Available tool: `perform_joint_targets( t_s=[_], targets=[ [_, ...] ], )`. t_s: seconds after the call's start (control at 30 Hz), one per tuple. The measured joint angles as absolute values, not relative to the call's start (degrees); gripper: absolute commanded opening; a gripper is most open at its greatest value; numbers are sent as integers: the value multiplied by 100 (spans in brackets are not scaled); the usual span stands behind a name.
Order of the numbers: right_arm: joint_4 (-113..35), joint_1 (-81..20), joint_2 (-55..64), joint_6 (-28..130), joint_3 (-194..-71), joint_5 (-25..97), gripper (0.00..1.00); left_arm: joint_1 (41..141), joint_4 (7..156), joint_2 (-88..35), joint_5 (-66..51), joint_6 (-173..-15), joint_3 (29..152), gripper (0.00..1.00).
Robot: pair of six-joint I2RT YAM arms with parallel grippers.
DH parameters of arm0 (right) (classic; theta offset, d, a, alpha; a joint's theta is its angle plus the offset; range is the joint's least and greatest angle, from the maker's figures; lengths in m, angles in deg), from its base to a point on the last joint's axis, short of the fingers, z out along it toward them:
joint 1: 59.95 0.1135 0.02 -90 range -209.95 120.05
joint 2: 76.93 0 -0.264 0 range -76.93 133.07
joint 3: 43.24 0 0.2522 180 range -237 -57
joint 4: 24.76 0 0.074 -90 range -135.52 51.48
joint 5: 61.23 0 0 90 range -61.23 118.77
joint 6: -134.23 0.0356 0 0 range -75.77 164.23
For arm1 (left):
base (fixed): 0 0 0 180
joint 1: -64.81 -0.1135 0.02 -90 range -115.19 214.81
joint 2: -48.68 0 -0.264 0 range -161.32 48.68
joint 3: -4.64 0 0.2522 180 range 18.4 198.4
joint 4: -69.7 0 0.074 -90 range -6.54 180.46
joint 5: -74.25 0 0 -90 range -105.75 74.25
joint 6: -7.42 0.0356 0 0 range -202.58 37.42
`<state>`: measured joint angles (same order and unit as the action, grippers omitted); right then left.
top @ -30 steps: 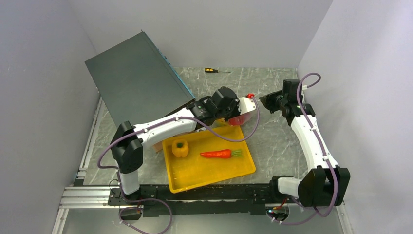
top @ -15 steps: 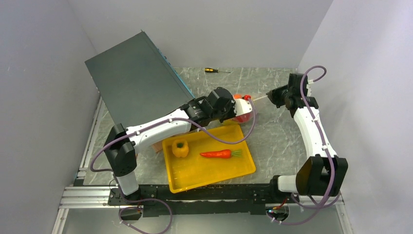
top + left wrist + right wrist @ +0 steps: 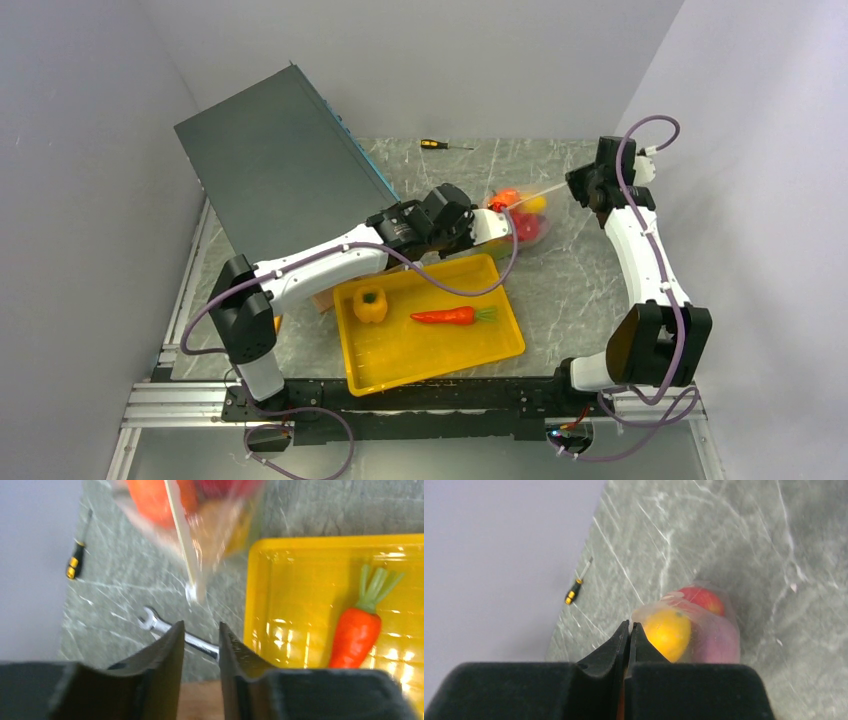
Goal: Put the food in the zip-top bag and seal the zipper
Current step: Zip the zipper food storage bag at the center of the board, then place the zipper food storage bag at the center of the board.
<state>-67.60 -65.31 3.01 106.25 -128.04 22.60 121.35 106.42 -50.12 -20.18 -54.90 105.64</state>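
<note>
The zip-top bag [image 3: 524,222] lies on the table behind the tray's far right corner, holding orange, yellow, red and purple food [image 3: 518,207]. Its zipper [image 3: 535,194] stretches taut toward my right gripper [image 3: 571,187]. In the right wrist view that gripper [image 3: 629,624] is shut on the bag's edge, with the bag [image 3: 719,640] just beyond its tips. My left gripper [image 3: 491,230] is just left of the bag. In the left wrist view it [image 3: 201,625] is open and empty, with the bag [image 3: 215,525] ahead of it. A yellow pepper [image 3: 370,305] and a carrot [image 3: 450,316] lie in the tray.
The yellow tray [image 3: 430,366] sits at the near centre. A large dark grey panel [image 3: 280,170] leans at the back left. A screwdriver [image 3: 433,145] lies near the back wall. A wrench [image 3: 162,628] lies on the table under my left gripper.
My right gripper has pulled back to the right, drawing the zipper strip out. My left gripper has let go of the bag and drawn back left. The bag now lies uncovered.
</note>
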Motion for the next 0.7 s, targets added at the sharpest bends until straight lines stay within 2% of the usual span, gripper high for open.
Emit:
perform_joint_targets(
  t_s=[0.03,0.17,0.2,0.3,0.5,0.7],
  targets=[
    [-6644,-6490,312,10563,-12844,2126,0,12124,10793,-4999,-2016,-5512,10573,55],
    [-6172,-6341,382,10423,-13018,1871,0,12095,11254,-4993,-2025,-5632,10793,75],
    [-6113,-6319,472,10397,-13132,1875,0,12089,11322,-4982,-2029,-5671,10877,84],
    [-6067,-6249,957,10323,-13722,1910,0,12089,11523,-4857,-2005,-5837,11124,90],
    [-5859,-5902,2015,10253,-14927,2039,0,12089,11888,-4057,-1762,-6384,11823,92],
    [-5851,-5567,2585,10565,-16024,2395,0,12089,11593,-2479,-1657,-7179,11875,98]
  ],
)
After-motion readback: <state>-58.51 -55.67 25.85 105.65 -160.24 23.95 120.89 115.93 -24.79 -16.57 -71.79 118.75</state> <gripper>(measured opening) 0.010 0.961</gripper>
